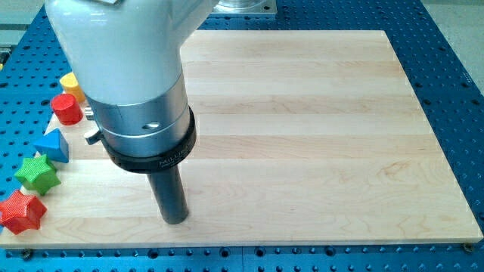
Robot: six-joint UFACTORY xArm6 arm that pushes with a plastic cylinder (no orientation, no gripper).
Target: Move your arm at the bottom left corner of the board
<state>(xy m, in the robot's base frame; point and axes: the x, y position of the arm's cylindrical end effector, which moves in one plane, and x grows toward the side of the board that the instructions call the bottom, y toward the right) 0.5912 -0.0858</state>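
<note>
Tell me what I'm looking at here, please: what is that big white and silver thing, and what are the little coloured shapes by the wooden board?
The big white and silver body is the end of a robot arm, seen close up by the one camera; where that camera is mounted is not known. The arm has no hand. It ends in a straight dark rod, and my tip rests low on the wooden board, near the view's bottom left. Nothing is held; the rod only pushes things.

Along the board's left edge lie five small blocks: a yellow block, partly hidden behind the arm, a red cylinder, a blue triangular block, a green star and a red star. My tip stands to the right of them all, touching none. The blue surface around the board is a perforated metal table.
</note>
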